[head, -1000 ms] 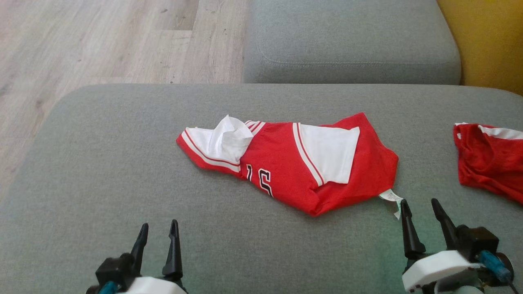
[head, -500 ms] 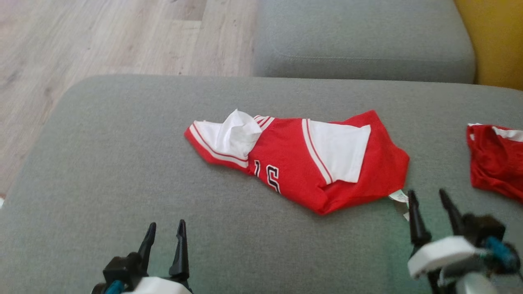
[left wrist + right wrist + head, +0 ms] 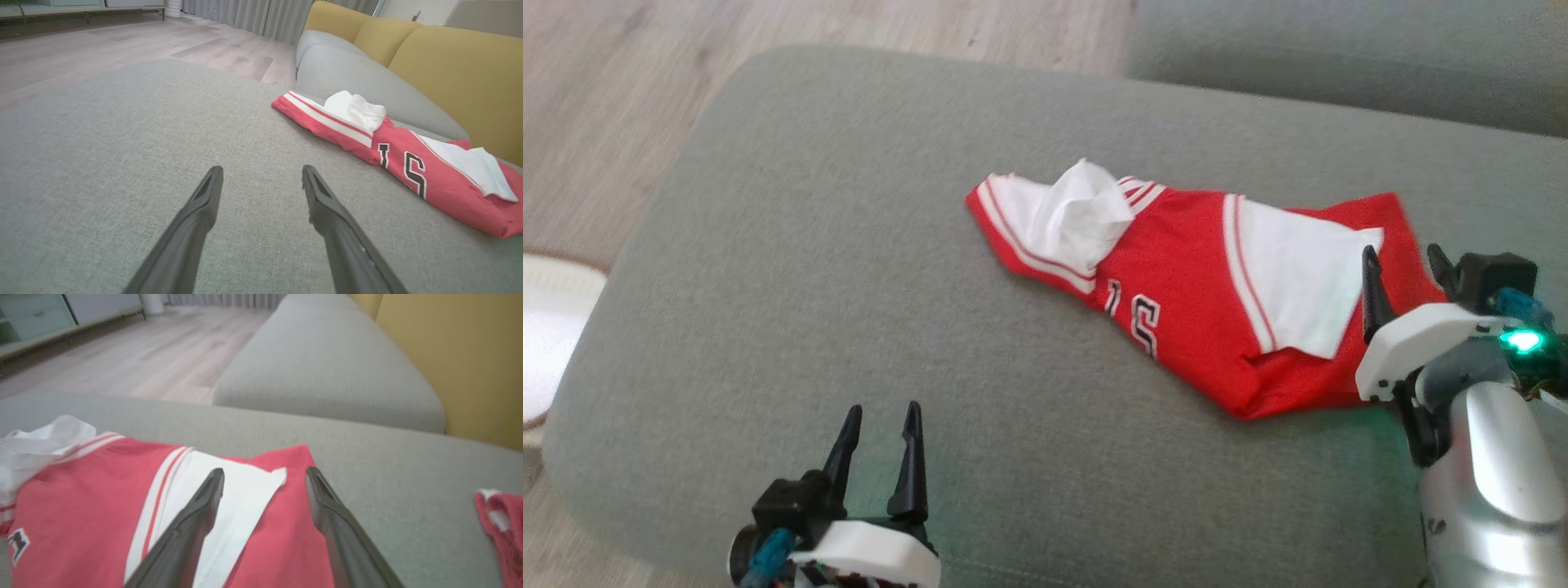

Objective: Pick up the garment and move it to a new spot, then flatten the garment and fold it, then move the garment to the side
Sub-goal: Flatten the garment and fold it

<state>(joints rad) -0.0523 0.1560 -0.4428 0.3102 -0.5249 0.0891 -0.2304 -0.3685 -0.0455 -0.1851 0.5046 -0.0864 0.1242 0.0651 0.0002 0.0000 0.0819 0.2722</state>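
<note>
1. Right gripper (image 3: 1401,255) has come forward over the right end of the red-and-white garment (image 3: 1176,302), jaws apart, gripping nothing.
2. Left gripper (image 3: 883,408) spread wide over bare grey cushion (image 3: 792,245), empty.
3. Garment lies crumpled mid-cushion.

There's the left gripper (image 3: 883,407) at seven o'clock, fingers spread; right gripper (image 3: 1400,249) at three o'clock, equally wide.

red-and-white garment (image 3: 1176,286), grey cushion (image 3: 809,286)
</note>
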